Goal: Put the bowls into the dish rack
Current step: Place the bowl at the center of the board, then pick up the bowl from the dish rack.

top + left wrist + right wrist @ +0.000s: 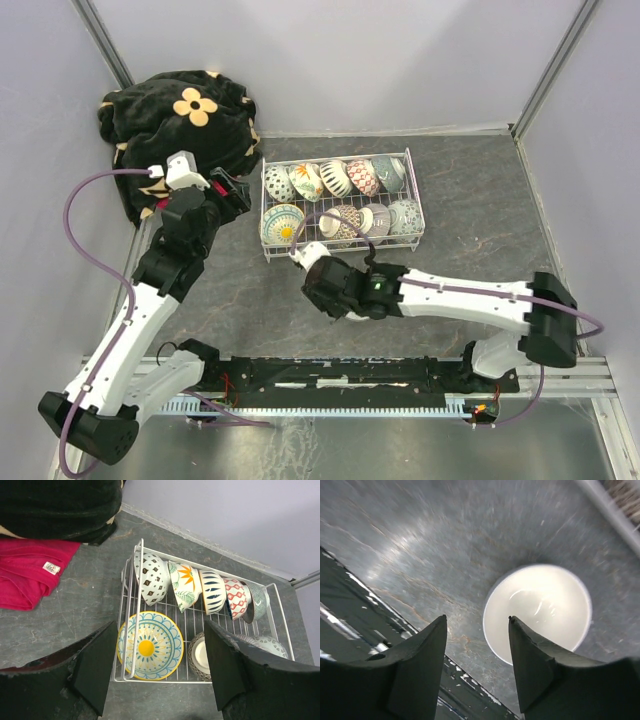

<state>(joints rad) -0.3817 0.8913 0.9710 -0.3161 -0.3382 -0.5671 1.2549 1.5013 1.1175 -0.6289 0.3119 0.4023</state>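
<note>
Hovering our right tool (476, 620), fingers spread wide, holding nothing, above table (410, 545). White bowl (537, 612) is sitting mouth-up just past one finger, near dish rack (265, 205). We are judging right arm nearer than left.

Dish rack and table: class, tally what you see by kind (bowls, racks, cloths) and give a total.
Bowls: 10, nine in the dish rack, one white-inside bowl on the table by the right fingers.
Dish racks: 1
Cloths: 2, a black flowered blanket and a pink cloth.
Total: 13
</note>
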